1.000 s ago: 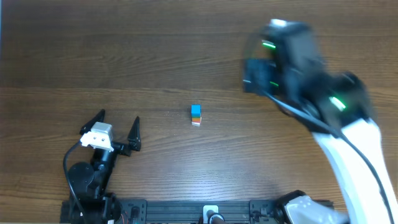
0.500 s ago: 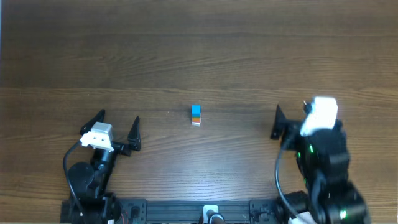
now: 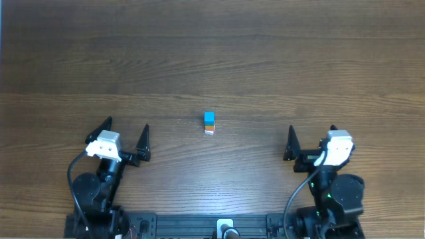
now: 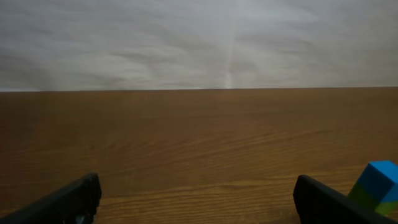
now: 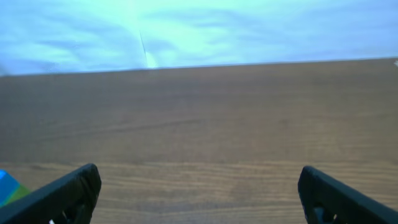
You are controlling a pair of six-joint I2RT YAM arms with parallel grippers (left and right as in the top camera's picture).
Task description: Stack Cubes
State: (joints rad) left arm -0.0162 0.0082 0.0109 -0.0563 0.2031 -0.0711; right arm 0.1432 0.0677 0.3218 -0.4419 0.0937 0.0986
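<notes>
Cubes stand stacked on the wooden worktop (image 3: 212, 53), in the open ground between the two tools and a little ahead of both. A blue cube (image 3: 209, 117) sits squarely on a lower cube (image 3: 209, 128), touching it, and the pair is upright. The lower one reads orange from above and greenish from the wrist cameras, so its colour is not settled. A pale sliver (image 3: 209, 132) at the foot may be a third piece or only a lit edge; it is too small to tell.

The left tool (image 3: 126, 126) is released, its fingers spread wide with nothing between them. The stack lies ahead of it, off toward the right arm's side and well apart; in the left wrist view the blue cube (image 4: 378, 180) peeks past one finger. The right tool (image 3: 311, 136) is likewise released and empty, with the stack ahead of it toward the left arm's side, also well apart. A blue corner (image 5: 5, 177) just shows beside its finger in the right wrist view.

By my reading the stacking step is done and both arms are raised near their bases. No loose cube lies within reach of either tool, so the next move calls for little beyond keeping clear. A narrow tower like this would likely tip at a sideways nudge.
</notes>
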